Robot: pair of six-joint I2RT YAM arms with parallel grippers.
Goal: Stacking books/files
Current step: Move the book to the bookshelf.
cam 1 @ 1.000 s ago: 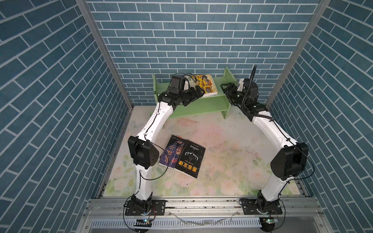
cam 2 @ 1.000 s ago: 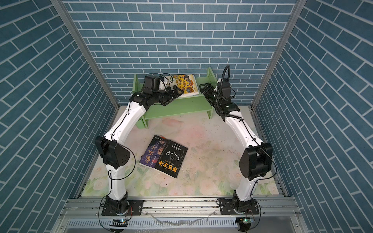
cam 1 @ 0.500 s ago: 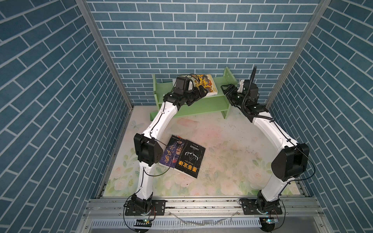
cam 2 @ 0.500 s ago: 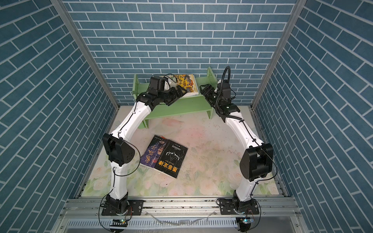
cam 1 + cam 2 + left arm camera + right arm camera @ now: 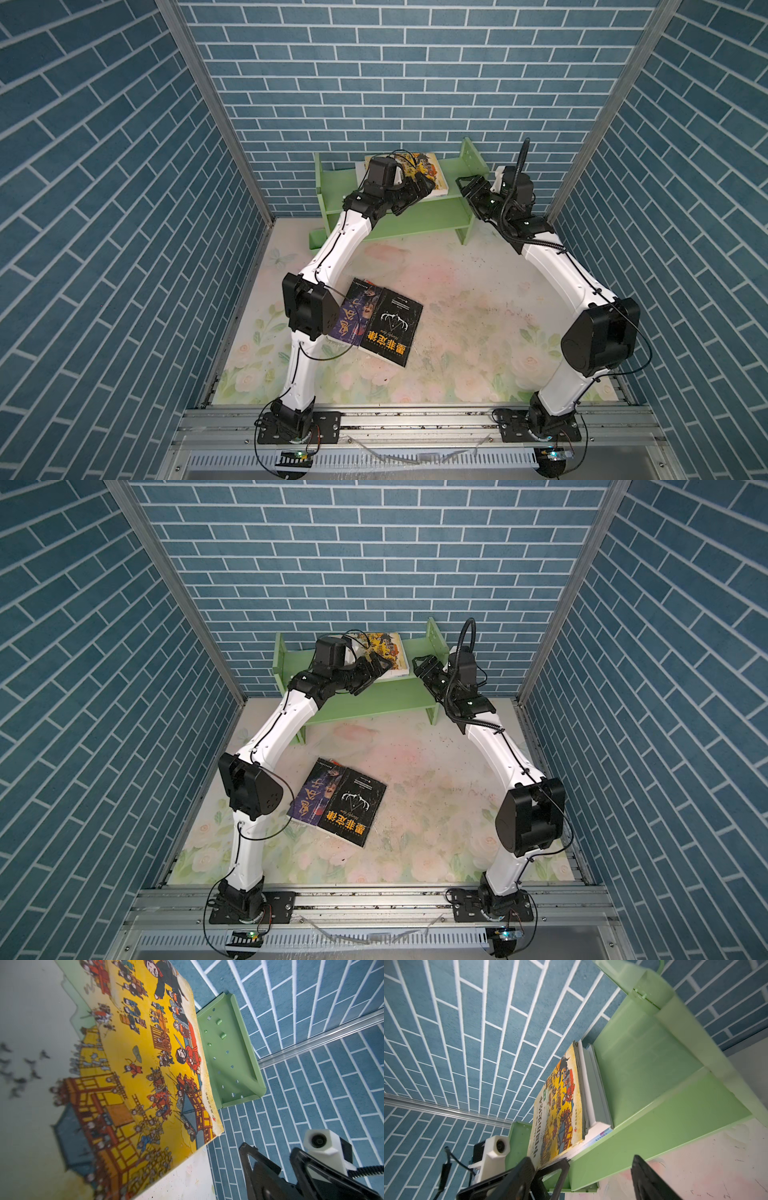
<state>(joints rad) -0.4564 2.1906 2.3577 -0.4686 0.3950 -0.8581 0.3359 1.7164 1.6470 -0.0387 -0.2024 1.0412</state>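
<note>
2 books lie on the desk [image 5: 478, 299] in both top views: purple book [image 5: 357, 311], black book [image 5: 392, 328]. The left gripper [image 5: 422, 187] is spread, empty, at the yellow book [image 5: 434, 170] on the shelf [image 5: 415, 216]. Left wrist: right gripper [image 5: 268, 1148] parted, empty. Right wrist: the yellow book tops the stack. Likely squaring it; next, fetch a desk book.

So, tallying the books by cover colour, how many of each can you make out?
Yellow illustrated book: 1
Black book with orange characters: 1
Purple book: 1
White book under the yellow one: at least 1; the stack's edges do not show whether there are more
Total: at least 4
</note>
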